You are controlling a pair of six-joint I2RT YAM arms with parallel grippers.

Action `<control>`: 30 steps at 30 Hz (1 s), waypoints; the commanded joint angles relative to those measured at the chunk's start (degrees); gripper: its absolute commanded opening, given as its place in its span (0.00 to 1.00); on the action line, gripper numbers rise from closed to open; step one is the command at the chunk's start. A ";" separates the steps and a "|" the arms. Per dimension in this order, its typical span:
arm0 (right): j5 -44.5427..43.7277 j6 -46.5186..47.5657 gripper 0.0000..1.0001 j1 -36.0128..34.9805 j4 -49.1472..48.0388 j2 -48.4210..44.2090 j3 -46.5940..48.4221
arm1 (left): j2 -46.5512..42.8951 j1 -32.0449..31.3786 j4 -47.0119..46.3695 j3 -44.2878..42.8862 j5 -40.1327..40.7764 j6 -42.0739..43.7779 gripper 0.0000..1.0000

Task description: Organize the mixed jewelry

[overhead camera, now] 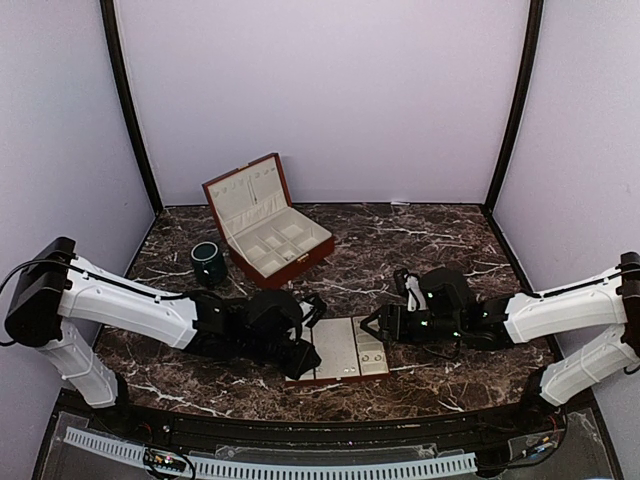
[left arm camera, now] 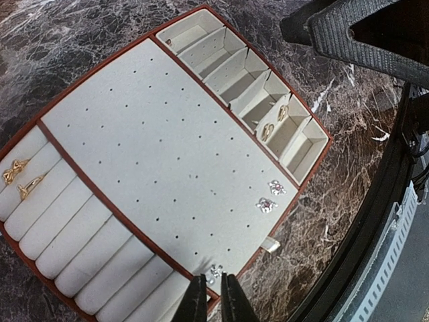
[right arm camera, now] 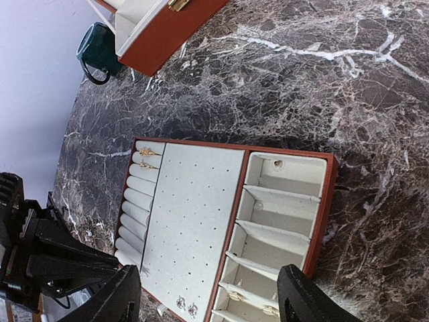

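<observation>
The jewelry tray (overhead camera: 340,345) lies between my arms. In the left wrist view its perforated panel (left arm camera: 154,147) carries two silver studs (left arm camera: 271,196) near the right corner. A third silver stud (left arm camera: 215,272) sits at the panel's near corner, right at my left gripper's tips (left arm camera: 213,285). Its jaws are almost shut and seem to pinch that stud. Two gold rings (left arm camera: 20,179) sit in the ring rolls and gold earrings (left arm camera: 275,122) in a side compartment. My right gripper (right arm camera: 211,302) is wide open and empty above the tray's compartment side (right arm camera: 281,221).
An open red-brown wooden box (overhead camera: 265,220) stands behind the tray, with a dark green cup (overhead camera: 207,260) to its left. Both also show in the right wrist view, the box (right arm camera: 161,27) and the cup (right arm camera: 97,48). The table's front edge runs just below the tray.
</observation>
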State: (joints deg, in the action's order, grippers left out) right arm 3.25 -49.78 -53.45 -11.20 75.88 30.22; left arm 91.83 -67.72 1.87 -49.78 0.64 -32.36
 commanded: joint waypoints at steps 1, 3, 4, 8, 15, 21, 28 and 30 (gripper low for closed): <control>0.32 0.65 0.71 0.19 -2.47 0.19 1.12 | 0.94 0.02 -0.41 -0.69 -0.21 -0.16 0.10; 0.27 0.57 0.71 0.18 -2.52 0.30 1.14 | 1.34 0.02 -0.60 -0.76 -0.33 -0.16 0.09; 0.34 0.56 0.71 0.19 -2.54 0.37 1.11 | 1.56 0.00 -0.75 -0.69 -0.48 -0.16 0.09; 0.45 0.49 0.71 0.19 -2.70 0.42 1.08 | 2.52 0.04 -1.28 -0.67 -0.99 -0.25 0.07; 0.40 0.38 0.71 0.19 -2.73 0.50 0.77 | 4.26 0.00 -1.34 -0.71 -1.50 -0.37 0.06; 0.27 0.12 0.71 0.19 -3.18 0.41 0.42 | 3.84 0.06 -0.90 -0.66 -1.50 -0.47 0.06; -0.15 0.67 0.71 0.19 -2.61 -0.08 0.82 | -2.51 0.05 0.65 0.31 1.97 -0.96 0.29; -0.38 1.18 0.71 0.18 -1.93 -0.11 1.35 | -4.94 0.05 1.70 1.18 3.01 -1.91 0.36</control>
State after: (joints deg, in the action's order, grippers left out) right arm 3.20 -49.78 -53.45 -12.03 75.92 30.22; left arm 93.49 -67.70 1.58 -49.71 1.15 -33.06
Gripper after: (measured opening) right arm 0.708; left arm 0.310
